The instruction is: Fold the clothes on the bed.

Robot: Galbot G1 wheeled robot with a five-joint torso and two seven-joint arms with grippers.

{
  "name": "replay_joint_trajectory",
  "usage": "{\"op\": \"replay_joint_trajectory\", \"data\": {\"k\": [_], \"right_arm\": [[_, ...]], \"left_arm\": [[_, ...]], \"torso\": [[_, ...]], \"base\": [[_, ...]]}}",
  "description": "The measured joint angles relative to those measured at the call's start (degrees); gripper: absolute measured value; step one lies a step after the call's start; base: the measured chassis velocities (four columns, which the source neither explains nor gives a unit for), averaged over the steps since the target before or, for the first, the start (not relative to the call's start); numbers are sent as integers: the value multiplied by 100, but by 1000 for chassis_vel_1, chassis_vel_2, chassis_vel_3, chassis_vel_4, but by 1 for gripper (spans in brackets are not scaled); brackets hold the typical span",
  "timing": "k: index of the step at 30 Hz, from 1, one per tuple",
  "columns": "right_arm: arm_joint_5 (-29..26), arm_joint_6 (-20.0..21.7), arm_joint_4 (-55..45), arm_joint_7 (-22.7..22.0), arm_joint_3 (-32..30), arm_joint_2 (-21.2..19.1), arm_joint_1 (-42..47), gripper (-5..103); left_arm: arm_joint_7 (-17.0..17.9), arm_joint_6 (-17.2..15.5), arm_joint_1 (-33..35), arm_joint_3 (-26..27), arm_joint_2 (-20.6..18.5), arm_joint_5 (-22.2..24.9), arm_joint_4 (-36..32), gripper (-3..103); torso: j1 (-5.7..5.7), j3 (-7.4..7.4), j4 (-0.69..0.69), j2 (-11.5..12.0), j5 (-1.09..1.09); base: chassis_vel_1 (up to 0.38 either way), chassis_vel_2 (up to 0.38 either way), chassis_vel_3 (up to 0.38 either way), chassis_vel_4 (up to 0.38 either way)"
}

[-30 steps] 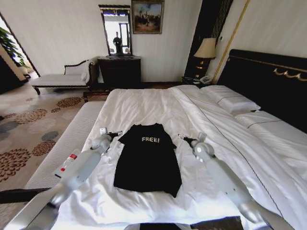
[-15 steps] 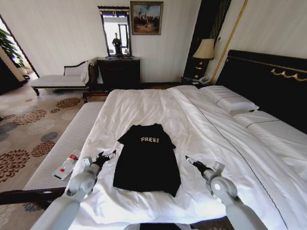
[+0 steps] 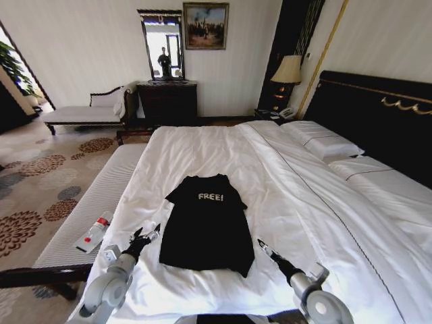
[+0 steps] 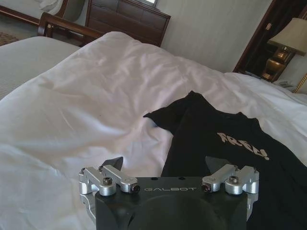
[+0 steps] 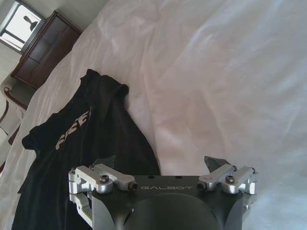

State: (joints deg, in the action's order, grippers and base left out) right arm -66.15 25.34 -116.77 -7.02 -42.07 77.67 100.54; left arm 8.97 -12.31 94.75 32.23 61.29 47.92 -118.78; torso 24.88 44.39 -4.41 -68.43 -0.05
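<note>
The clothes, a black T-shirt (image 3: 206, 223) with white "FREE!" lettering, lie flat on the white bed (image 3: 202, 145), collar toward the far end. My left gripper (image 3: 146, 235) hovers open just off the shirt's lower left edge, apart from the cloth. In the left wrist view the gripper (image 4: 163, 164) stands open, with the shirt (image 4: 225, 143) ahead. My right gripper (image 3: 262, 246) is open beside the lower right corner of the hem. The right wrist view has its gripper (image 5: 158, 164) open over the shirt's edge (image 5: 81, 158) and the white sheet.
A pale upholstered bench (image 3: 101, 192) runs along the bed's left side with a small bottle (image 3: 94, 231) on it. Pillows (image 3: 324, 143) and the dark headboard (image 3: 378, 115) lie to the right. A dresser (image 3: 167, 100), a chaise (image 3: 81, 111) and a lamp (image 3: 290, 67) stand by the far wall.
Both arms have drawn back toward me, from beside the shirt's sleeves to beside its lower hem. The shirt has not moved.
</note>
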Motion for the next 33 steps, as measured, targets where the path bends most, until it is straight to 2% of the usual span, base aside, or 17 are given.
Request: {"op": "replay_joint_trajectory", "data": {"k": [5,8,12,17,20,26,33], "right_arm": [[-73,135,174,0,-169,268,-42,100],[-142,163,264,6,-201,324,-121,100],[-259,222,398,2,-114,268,-261,100],[-282,329,442,0,48,149,-267,100],[-276,470,400,29,240,48,-271,100],[-293,582,451,-27,542,-38,-387,100],[-777,716,588,-202,558,-63,-505,100]], "left_arm": [[11,-7,250,-133,-271,51,-261,97],[111,-25,287,-269,-456,-5,-393,97],[273,-70,316,-370,-480,-49,-563,97],[264,-84,363,-339,-272,-109,-473,96],[185,-48,515,-248,-56,-209,-432,97],[245,-36,636,-308,195,-311,-547,100],[417,-30,761,-234,286,-293,-829,97]], "torso": [[-1,0,1,-1,0],[0,0,-1,0,0],[0,0,2,0,2],[0,0,-1,0,0],[0,0,1,0,1],[0,0,0,-1,1],[0,0,1,0,1]], "base": [[0,0,0,0],[0,0,0,0],[0,0,0,0],[0,0,0,0],[0,0,0,0],[0,0,0,0],[0,0,0,0]]}}
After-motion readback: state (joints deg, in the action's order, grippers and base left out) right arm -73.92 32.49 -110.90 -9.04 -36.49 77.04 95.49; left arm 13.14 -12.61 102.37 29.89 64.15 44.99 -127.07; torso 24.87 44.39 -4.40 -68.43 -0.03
